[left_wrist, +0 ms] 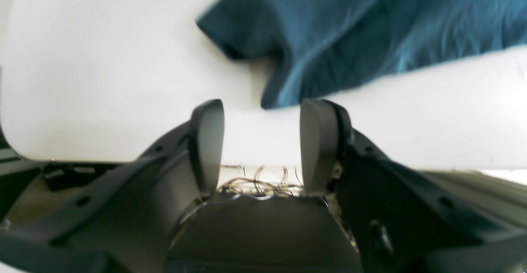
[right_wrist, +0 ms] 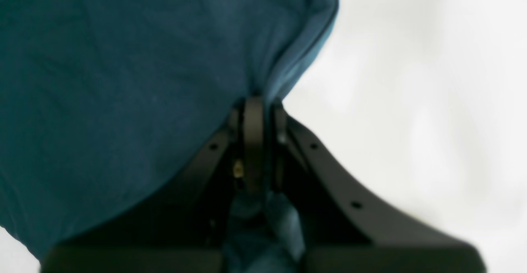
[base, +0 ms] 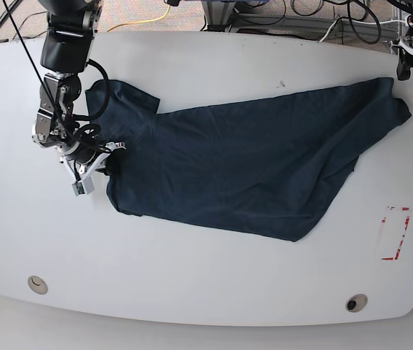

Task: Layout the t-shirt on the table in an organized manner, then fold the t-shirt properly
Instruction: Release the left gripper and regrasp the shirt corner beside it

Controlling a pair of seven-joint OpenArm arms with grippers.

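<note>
Left wrist view: the left end effector (left_wrist: 262, 141) stands released above the smooth white counter (left_wrist: 103, 79), near the dark navy-teal cotton t-shirt (left_wrist: 370, 30). Right wrist view: the right end effector (right_wrist: 258, 112) is clenched on t-shirt fabric. Base view: the t-shirt lies spread across the counter.

right gripper (right_wrist: 259, 104) fingers pinched closed, left gripper (left_wrist: 262, 118) fingers apart, seemingly empty
</note>
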